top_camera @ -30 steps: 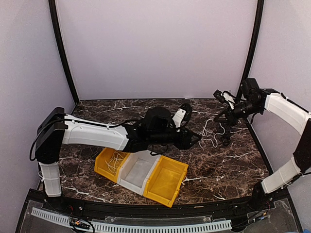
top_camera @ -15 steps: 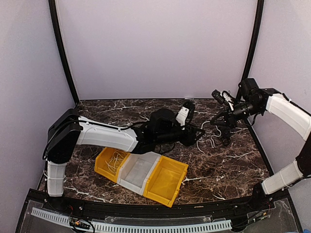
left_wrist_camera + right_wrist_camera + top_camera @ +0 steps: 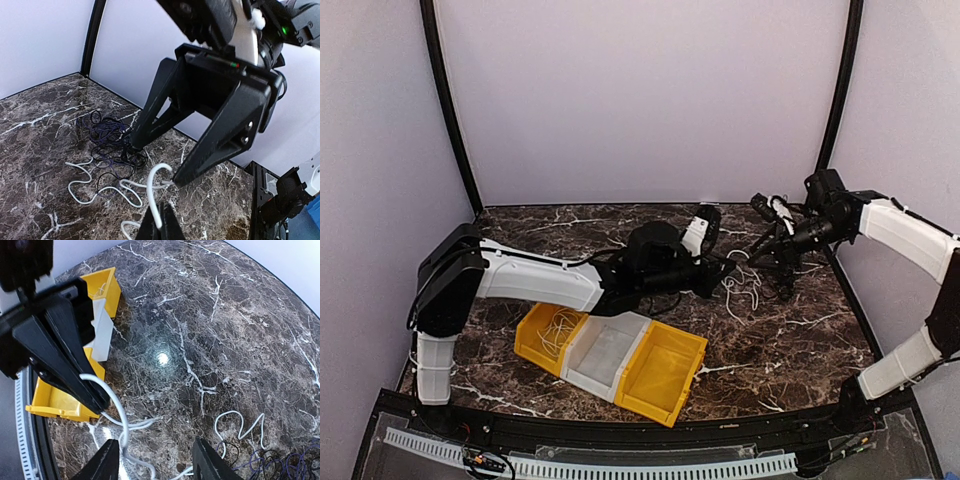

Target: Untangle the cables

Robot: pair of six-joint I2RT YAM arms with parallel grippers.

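Observation:
The cables lie at the back right of the marble table: a white cable [image 3: 748, 282] in loose loops and a thin black and purple tangle [image 3: 788, 272] beside it. In the left wrist view my left gripper [image 3: 160, 220] is shut on a raised loop of the white cable [image 3: 151, 187]. The tangle [image 3: 110, 145] lies beyond it on the table. My right gripper [image 3: 157, 465] hangs open just above. The white cable [image 3: 107, 400] runs past its left finger [image 3: 107, 462], and nothing sits between the jaws. In the top view both grippers, left [image 3: 725, 270] and right [image 3: 752, 252], meet over the cables.
Three joined bins stand at the front centre: a yellow bin [image 3: 532, 342] holding white cord, a white bin [image 3: 605, 350] and another yellow bin [image 3: 665, 372]. The enclosure walls and black corner posts [image 3: 835, 110] stand close behind the cables.
My left arm reached right to the cables and its jaws shut on the white cable. My right gripper, shut before, has opened.

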